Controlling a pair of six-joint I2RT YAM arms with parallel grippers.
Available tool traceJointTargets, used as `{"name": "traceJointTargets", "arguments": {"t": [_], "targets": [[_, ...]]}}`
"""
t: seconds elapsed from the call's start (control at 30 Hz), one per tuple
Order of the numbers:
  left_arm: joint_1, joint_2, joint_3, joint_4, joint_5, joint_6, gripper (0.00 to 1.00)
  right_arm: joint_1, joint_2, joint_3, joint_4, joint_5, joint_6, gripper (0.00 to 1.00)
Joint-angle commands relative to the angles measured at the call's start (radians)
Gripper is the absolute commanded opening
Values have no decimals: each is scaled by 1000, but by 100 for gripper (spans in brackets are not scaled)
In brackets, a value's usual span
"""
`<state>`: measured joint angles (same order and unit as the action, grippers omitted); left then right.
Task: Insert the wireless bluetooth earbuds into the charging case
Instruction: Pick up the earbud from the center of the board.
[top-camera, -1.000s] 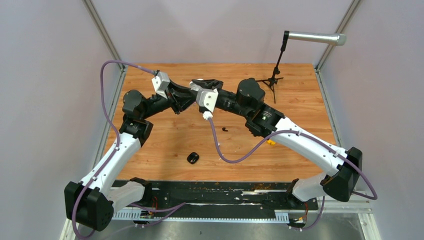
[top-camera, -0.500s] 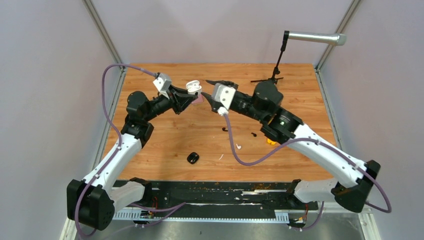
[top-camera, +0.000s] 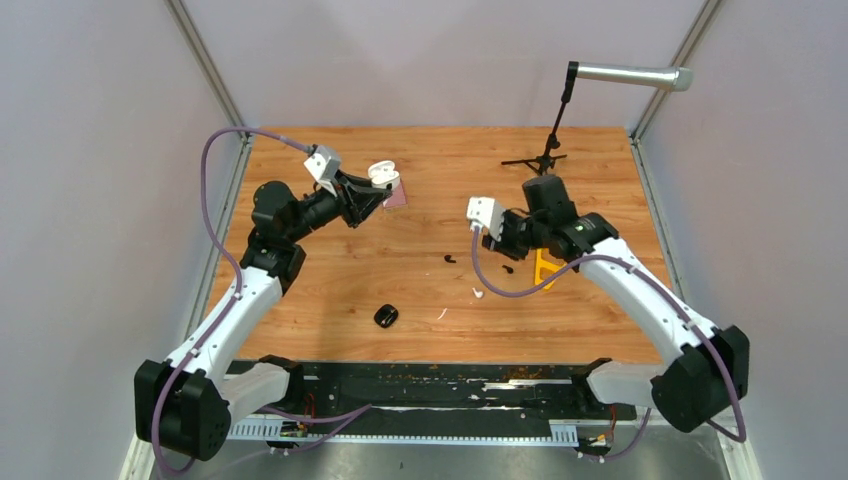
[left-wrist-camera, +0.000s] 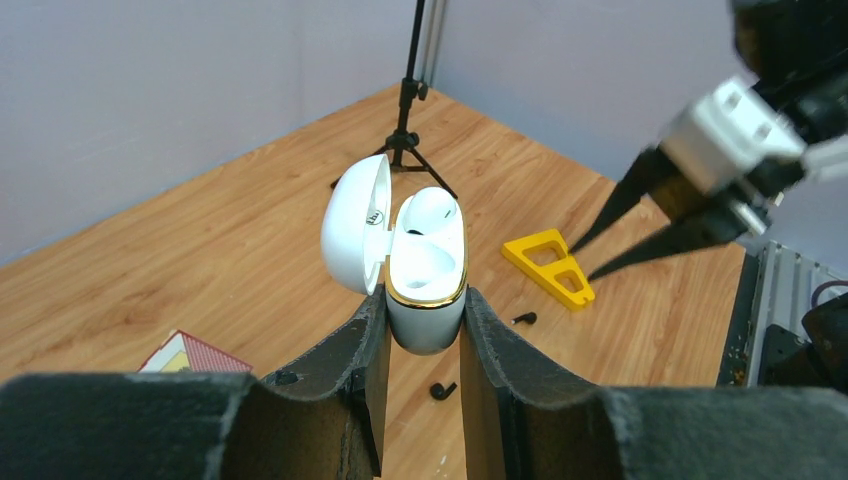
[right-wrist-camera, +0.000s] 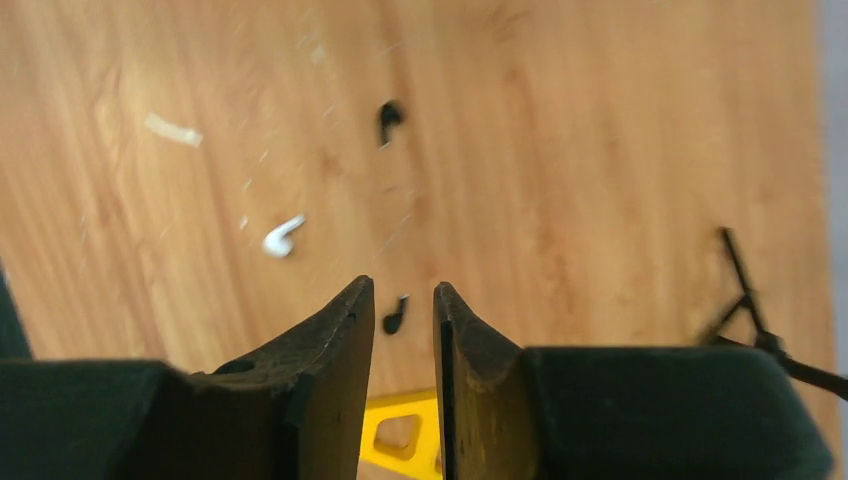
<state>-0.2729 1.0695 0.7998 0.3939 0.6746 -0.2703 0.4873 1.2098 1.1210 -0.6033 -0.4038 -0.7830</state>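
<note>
Wooden table (top-camera: 400, 270): black earbud (right-wrist-camera: 395, 316) under right end effector (right-wrist-camera: 403, 292) gap, stem along it
Right narrowly open, empty; left end effector (left-wrist-camera: 422, 305) clamps open case (left-wrist-camera: 425, 265)

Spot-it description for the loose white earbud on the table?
Find the yellow bracket on the table's right half. Left of it, nearer the arm bases, lies the white earbud. Neighbours are two black earbuds and a flat white sliver; it alone is white with a bulbous head.

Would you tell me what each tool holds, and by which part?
Left tool clamps the open charging case by its lower body; right tool holds nothing.
</note>
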Motion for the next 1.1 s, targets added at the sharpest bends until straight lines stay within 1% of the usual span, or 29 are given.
{"name": "traceJointTargets", "arguments": {"t": [0.0,0.1,0.2,0.3,0.4,0.47,0.63,0.7,1.07], "targets": [[4,-29,50,-23,7,37,0,6,58,-41,-266,-123,-385,29],[4,-35,55,-40,7,47,0,7,73,-124,-175,-108,-465,35],[4,-41,56,-52,5,49,0,13,77,-206,-89,-125,-555,36],[4,-48,59,-67,6,56,0,33,96,-273,-52,-135,-669,38],[6,-51,61,-75,7,63,0,64,129,-296,-34,-127,-735,39],[6,-51,61,-75,6,63,0,78,168,-284,-31,-121,-738,37],[6,-60,53,-78,5,66,0,89,256,-230,-55,-120,-734,26],[7,-65,49,-79,4,67,0,92,284,-221,-54,-112,-736,24],[8,-67,38,-76,3,66,0,113,372,-204,-4,-68,-746,27]]}}
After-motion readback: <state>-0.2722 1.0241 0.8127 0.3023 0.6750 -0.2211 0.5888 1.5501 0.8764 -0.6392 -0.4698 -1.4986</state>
